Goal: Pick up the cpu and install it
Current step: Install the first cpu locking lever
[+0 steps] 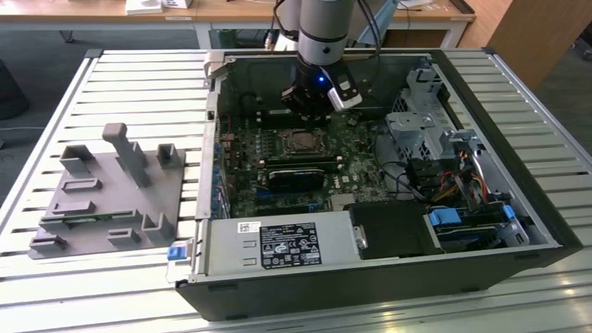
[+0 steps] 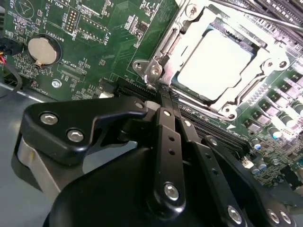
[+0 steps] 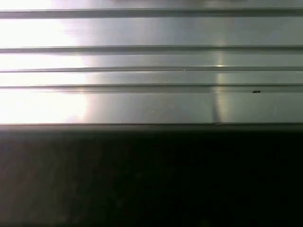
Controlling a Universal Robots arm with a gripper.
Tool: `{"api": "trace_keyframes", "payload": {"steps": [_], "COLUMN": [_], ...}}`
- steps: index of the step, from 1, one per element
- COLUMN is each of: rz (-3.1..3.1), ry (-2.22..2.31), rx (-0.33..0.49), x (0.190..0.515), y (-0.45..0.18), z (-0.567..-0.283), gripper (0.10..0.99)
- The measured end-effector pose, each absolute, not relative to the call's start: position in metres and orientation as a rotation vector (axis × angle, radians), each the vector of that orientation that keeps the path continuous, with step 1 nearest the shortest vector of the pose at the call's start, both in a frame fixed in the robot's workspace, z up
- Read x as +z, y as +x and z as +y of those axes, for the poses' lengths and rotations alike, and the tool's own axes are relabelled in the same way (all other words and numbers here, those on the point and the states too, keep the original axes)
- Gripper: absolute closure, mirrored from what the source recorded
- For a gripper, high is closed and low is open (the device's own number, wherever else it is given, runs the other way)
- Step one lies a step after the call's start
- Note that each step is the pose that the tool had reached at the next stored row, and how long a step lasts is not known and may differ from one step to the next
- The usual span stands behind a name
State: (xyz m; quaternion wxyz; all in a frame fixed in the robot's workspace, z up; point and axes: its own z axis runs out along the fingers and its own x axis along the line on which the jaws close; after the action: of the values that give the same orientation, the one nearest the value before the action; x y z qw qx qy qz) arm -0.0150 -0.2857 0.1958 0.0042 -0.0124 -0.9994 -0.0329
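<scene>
Already the cpu [image 2: 215, 64] sat in the socket [image 2: 265, 71], its frame not clamped. The fingers [image 2: 163, 101] were not spread; a brush could dislodge the chip.

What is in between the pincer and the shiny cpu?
In the second wrist view, the socket's metal frame lies between the pincer and the cpu.

1. Around me a counter [image 1: 74, 90] of ribbed silvery slats catches bright glare.
2. Beyond it stands a wooden desk [image 1: 240, 10] on white legs.
3. I see grey floor [image 1: 37, 41] beneath.
</scene>
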Motion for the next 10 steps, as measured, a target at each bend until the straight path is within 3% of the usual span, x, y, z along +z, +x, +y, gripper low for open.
{"api": "trace_keyframes", "payload": {"steps": [10], "rz": [-3.132], "ry": [-0.038], "rx": [-0.103], "x": [0.207], "y": [-0.015], "z": [-0.286], "gripper": [0.98]}}
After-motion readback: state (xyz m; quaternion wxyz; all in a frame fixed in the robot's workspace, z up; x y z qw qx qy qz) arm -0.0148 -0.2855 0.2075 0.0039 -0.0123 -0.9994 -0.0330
